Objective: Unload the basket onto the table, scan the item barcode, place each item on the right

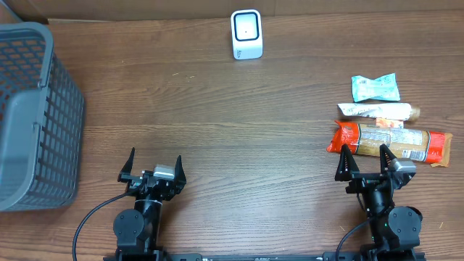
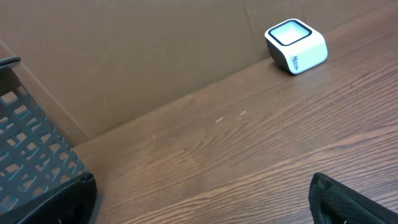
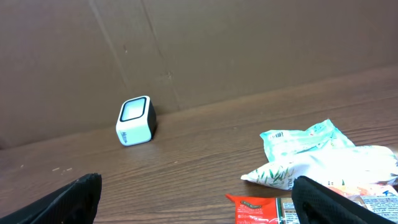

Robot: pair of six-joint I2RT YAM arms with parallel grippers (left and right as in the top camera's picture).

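– At the near edge of the counter (image 1: 232,123), how are the two hands sitting?
– Both are pointing toward the far side, fingers spread wide and gripping nothing: the left hand (image 1: 154,161) at near left, the right hand (image 1: 364,154) at near right.
– What is lying closest to them?
– An orange snack packet (image 1: 388,142) is lying right at the right hand's fingertips; I cannot tell whether they are touching it. A white packet (image 1: 377,111) and a teal packet (image 1: 375,88) are lying just behind it, farther back.
– And the scanner?
– The white scanner (image 1: 246,34) is standing at the far edge, around the middle, well apart from the packets. A grey basket (image 1: 29,116) is sitting at the left.
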